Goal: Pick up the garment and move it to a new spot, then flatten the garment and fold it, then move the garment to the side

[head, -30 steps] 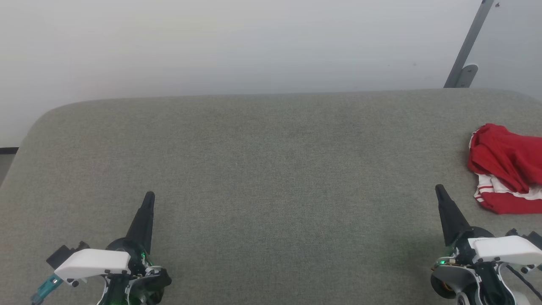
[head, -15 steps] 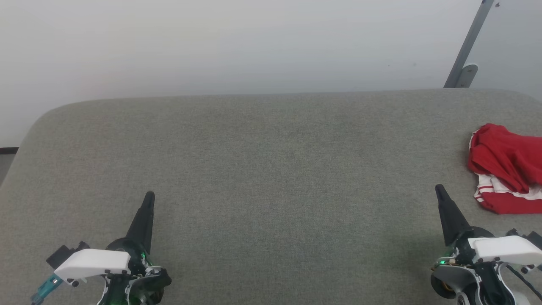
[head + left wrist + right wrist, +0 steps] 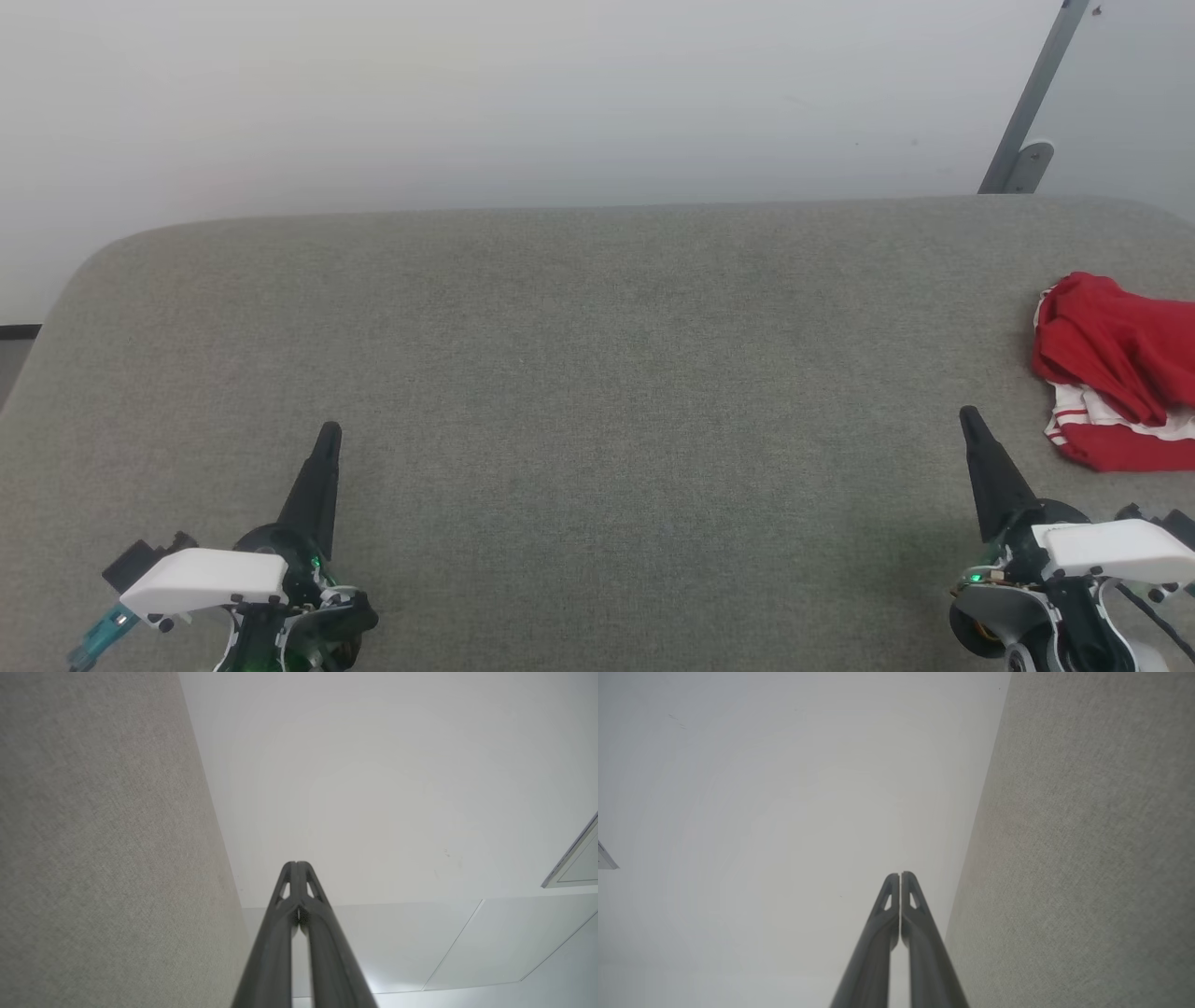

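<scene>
Head view first: the garment [image 3: 1111,373] sits way out at the right edge of the grey padded surface [image 3: 597,373], a red heap with a white sleeve and striped trim poking out underneath, and the frame edge cuts part of it off. The left gripper [image 3: 329,434] is low on the left and the right gripper [image 3: 968,415] low on the right, just beside the shirt but not touching it. Both have their fingers pressed together with nothing in them. Honestly this fits two stories: a shirt waiting to be grabbed, or one already parked at the side. It looks bunched rather than neatly folded to me, but the cut-off makes that a guess. If it is up for grabbing, I'd say the right arm is the near one, and it should pinch a top ridge of cloth, not the flat sleeve. Left wrist view: the left gripper [image 3: 295,864] has its tips meeting, with grey surface [image 3: 93,858] alongside. Right wrist view: same deal, the right gripper [image 3: 900,875] is closed up tight next to the surface [image 3: 1087,858]. Count: one garment, two grippers, one padded surface.
</scene>
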`<state>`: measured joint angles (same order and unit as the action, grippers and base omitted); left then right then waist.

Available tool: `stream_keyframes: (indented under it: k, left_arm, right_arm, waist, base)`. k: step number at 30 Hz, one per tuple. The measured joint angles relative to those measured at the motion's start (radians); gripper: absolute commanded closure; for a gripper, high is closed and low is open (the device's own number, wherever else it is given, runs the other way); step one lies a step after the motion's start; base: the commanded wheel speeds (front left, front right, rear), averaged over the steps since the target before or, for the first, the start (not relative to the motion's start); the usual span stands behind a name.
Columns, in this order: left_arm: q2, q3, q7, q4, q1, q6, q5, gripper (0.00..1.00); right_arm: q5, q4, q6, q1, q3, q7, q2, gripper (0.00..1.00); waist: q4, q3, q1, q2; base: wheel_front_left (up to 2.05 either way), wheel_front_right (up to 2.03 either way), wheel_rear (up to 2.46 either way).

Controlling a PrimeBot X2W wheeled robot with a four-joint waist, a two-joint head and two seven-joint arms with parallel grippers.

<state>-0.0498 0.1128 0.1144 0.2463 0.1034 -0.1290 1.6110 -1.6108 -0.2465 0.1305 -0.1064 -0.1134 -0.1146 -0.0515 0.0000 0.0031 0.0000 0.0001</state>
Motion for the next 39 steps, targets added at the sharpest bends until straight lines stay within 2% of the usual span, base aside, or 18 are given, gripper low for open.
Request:
stream_keyframes:
  k: [39]
  left_arm:
    - [0.000,0.000,0.000,0.000,0.000,0.000,0.000,1.00]
  right_arm:
    - [0.000,0.000,0.000,0.000,0.000,0.000,0.000,1.00]
  waist:
    - [0.000,0.000,0.0000,0.0000]
  base:
    - [0.00,0.00,0.00]
